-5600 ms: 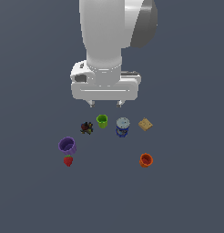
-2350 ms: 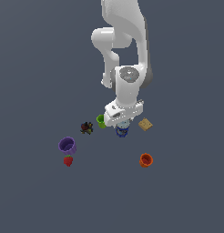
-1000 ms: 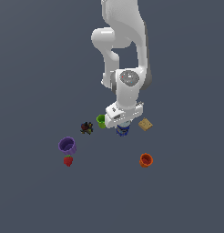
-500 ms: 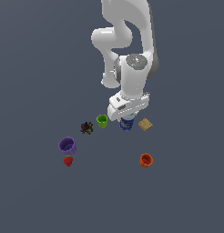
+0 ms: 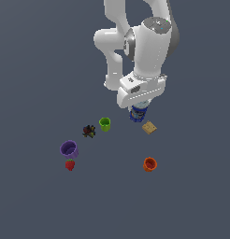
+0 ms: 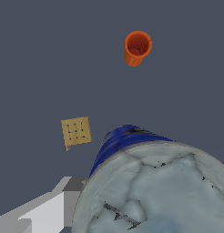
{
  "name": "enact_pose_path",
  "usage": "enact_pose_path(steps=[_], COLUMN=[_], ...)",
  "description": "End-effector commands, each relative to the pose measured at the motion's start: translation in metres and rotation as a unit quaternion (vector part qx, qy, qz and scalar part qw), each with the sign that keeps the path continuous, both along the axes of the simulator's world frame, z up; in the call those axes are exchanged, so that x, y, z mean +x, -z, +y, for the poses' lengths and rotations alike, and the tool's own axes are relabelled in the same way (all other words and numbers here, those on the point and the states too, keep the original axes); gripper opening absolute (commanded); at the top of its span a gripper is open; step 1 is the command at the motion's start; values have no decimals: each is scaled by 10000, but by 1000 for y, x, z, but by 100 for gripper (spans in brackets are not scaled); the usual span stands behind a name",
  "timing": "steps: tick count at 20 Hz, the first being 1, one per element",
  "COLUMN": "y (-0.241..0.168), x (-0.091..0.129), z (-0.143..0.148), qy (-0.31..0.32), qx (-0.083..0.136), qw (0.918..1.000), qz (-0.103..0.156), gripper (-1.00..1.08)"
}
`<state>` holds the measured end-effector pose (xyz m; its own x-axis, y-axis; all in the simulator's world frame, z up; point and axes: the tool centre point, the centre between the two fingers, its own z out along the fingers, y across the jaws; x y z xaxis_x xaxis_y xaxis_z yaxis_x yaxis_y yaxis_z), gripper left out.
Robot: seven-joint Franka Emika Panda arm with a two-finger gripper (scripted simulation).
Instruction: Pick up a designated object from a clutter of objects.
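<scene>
A plain dark grey floor runs past every frame edge, with wide bare ground around the scattered items. The claw [image 5: 138, 111] is closed on the blue can [image 5: 138, 114], held upright, long axis vertical, between the green cup [image 5: 104, 124] and the cracker square [image 5: 149, 127]; its grey lid [image 6: 159, 191] fills the lower right of the wrist view; the label markings are unreadable. The orange cup [image 5: 149, 164] stands well apart

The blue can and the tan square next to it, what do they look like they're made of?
The blue can looks like metal with a glossy printed label; its pale grey lid is crinkled, suggesting foil, though that's uncertain. The tan square looks like a matte baked cracker, going by its grid of small dots.
</scene>
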<state>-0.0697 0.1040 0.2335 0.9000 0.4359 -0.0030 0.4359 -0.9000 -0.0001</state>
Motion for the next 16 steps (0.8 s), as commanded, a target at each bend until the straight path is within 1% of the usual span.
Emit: enact_pose_path(steps=[1,16], y=[-26,-170], x=[-1,-4], z=[7,49], qy=[1,1], qx=[3,3], qw=[10000,10000], qz=[-15,-15], gripper=[-100,-100])
